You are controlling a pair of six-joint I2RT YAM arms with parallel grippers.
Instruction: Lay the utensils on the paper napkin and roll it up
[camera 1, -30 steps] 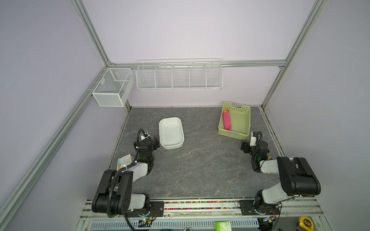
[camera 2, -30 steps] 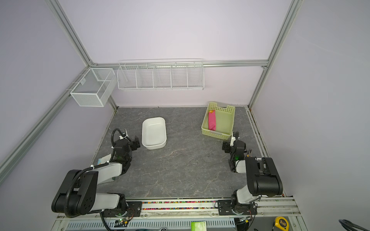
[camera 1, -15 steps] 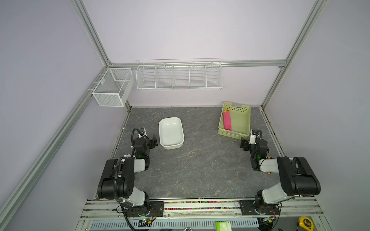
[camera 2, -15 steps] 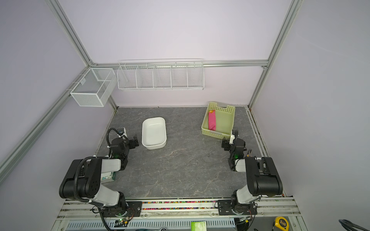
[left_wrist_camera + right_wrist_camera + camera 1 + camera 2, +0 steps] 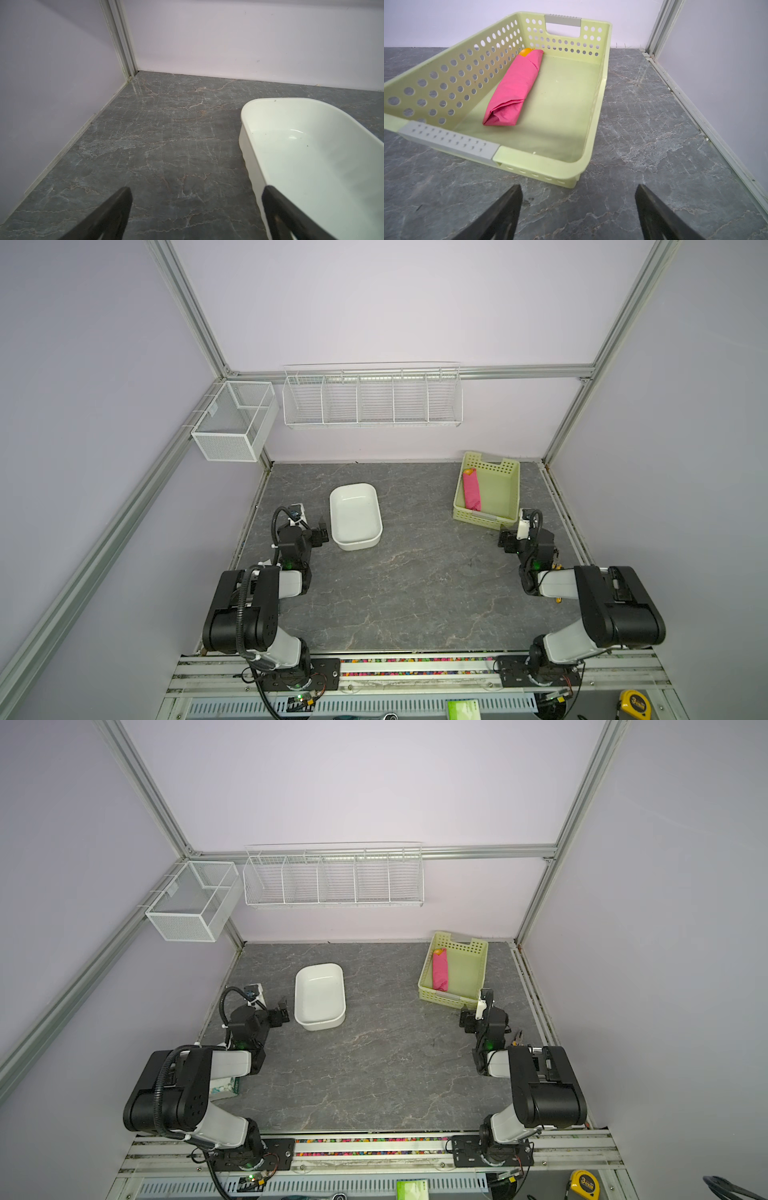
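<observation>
In both top views, the napkin (image 5: 471,489) is a tight pink roll lying in the basket (image 5: 500,497), just ahead of the right pincer (image 5: 508,538) and well across the desk (image 5: 415,580) from the left pincer (image 5: 321,533). Its long axis runs straight away from the right pincer, hugging the basket's long wall on that pincer's left. The tub (image 5: 320,996) sits empty, just beside the left pincer (image 5: 282,1013).

In the left wrist view, the left pincer (image 5: 197,188) gapes wide, nothing between its jaws. Only bare desk and the tub's rim (image 5: 247,124) lie ahead.

In the right wrist view, the right pincer (image 5: 579,186) is spread too, empty, and hangs just short of the basket's near rim (image 5: 539,164). The folded end of the roll (image 5: 512,87) faces the pincer. At the far end the utensils (image 5: 525,52) poke out as an orange tip, but whether all three are inside is hidden.

My call: wrapping looks done, no loose pieces in sight, little or nothing left.
</observation>
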